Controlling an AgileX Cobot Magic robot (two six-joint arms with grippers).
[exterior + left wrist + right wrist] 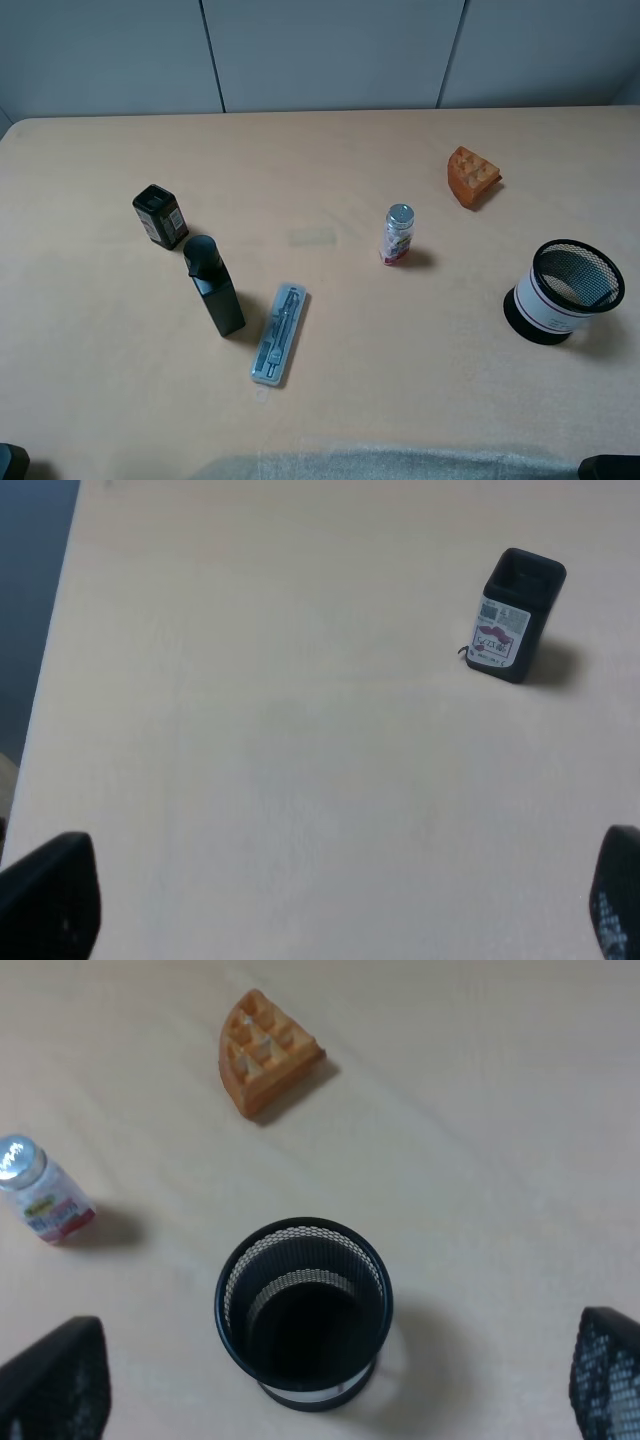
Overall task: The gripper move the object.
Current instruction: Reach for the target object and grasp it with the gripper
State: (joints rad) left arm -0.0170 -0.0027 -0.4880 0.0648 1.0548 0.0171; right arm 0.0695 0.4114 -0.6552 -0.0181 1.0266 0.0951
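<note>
Right tool, prongs wide apart, faces the round black wire-mesh pen cup — upright on the worktop, robot-side of the orange waffle wedge. We judge approach: next, close in, clamp its rim.

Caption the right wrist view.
Open right gripper facing the empty, upright mesh pen cup; orange waffle wedge and small capped bottle beyond.
</note>
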